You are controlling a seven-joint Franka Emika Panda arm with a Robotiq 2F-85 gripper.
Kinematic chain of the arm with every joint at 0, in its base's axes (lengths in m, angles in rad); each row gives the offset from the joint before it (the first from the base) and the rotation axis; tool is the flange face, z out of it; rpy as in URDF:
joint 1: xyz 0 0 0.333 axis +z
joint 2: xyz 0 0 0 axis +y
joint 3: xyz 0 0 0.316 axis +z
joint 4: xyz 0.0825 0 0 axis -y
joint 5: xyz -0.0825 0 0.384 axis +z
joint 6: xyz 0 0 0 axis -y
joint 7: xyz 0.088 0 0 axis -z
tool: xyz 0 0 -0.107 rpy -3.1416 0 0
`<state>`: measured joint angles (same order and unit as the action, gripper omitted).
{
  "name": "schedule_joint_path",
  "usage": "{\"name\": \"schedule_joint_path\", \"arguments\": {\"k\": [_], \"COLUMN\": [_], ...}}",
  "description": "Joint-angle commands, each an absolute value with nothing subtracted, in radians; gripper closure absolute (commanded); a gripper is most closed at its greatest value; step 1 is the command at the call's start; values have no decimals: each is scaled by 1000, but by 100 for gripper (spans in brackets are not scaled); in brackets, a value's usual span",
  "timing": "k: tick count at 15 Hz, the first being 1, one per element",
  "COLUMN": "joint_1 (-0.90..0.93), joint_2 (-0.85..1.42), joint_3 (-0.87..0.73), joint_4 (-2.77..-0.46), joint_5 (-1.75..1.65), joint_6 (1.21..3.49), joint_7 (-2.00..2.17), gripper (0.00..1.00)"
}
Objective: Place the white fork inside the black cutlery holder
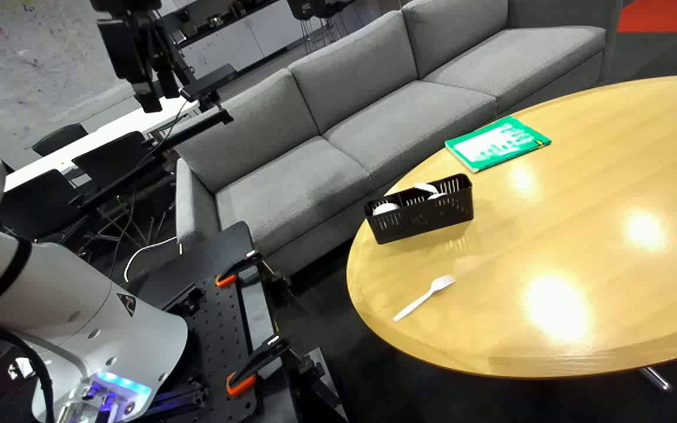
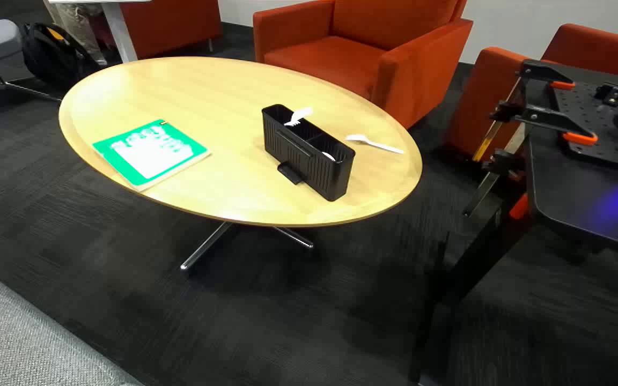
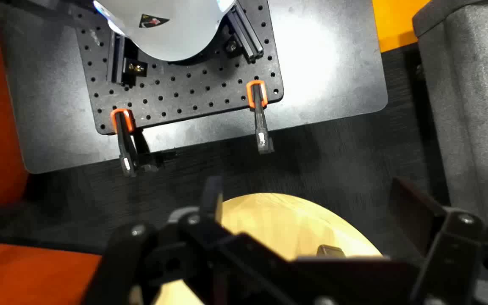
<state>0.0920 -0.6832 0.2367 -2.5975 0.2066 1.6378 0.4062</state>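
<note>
The white fork (image 1: 424, 298) lies flat on the round wooden table near its edge; it also shows in an exterior view (image 2: 376, 143). The black cutlery holder (image 1: 426, 221) stands upright beside it, apart from it, and shows in an exterior view (image 2: 301, 155). White cutlery pokes out of its compartments. In the wrist view only one end of the holder (image 3: 331, 250) shows past the gripper; the fork is not visible there. My gripper (image 1: 160, 98) is raised high, away from the table. In the wrist view the gripper (image 3: 311, 207) has its fingers wide apart with nothing between them.
A green-and-white book (image 1: 498, 143) lies on the wooden table (image 1: 579, 235) beyond the holder. A grey sofa (image 1: 338, 135) runs along the table. The robot's black base table (image 2: 598, 198) carries protruding clamps (image 2: 556, 119). An orange armchair (image 2: 341, 59) stands close to the table.
</note>
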Motion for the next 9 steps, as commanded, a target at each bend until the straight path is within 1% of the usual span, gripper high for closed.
{"name": "schedule_joint_path", "arguments": {"k": [1, 6, 9], "joint_1": [90, 89, 84], "joint_2": [-683, -683, -653], "joint_3": [238, 238, 228], "joint_4": [-2595, -2595, -2643], "joint_5": [207, 207, 184], "joint_6": [1635, 1635, 1757], "joint_7": [405, 405, 342], "gripper": [0, 0, 0]}}
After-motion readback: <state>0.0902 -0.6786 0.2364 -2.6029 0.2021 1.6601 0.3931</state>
